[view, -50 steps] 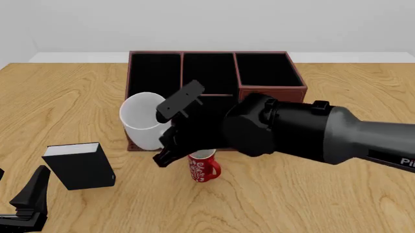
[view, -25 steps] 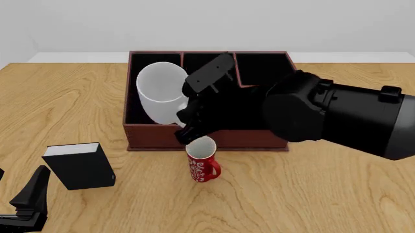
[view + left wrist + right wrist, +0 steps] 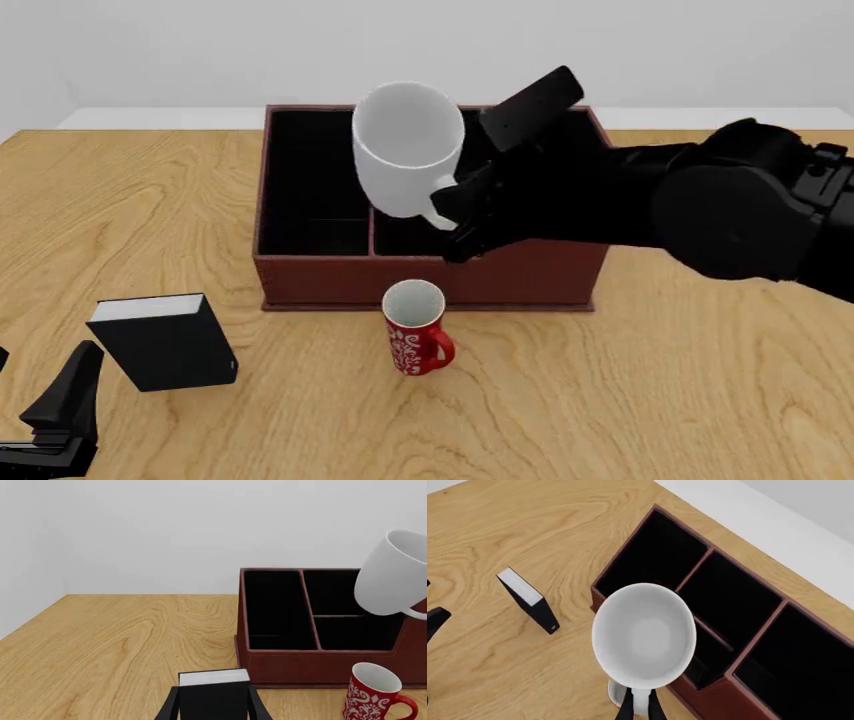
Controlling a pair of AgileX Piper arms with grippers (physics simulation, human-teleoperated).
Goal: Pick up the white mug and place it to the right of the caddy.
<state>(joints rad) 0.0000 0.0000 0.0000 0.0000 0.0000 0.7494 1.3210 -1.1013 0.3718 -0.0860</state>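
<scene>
Currently: white mug [image 3: 404, 150] aloft above the caddy [image 3: 327, 283].
Right claw [image 3: 451, 222] clenched on its handle; I judge the drop spot lies toward 3 o'clock, past the caddy's end.

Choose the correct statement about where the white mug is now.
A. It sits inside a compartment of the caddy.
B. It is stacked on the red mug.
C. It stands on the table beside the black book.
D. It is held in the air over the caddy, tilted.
D: the front view shows the white mug tilted and lifted above the caddy, with the right gripper shut on its handle.
</scene>
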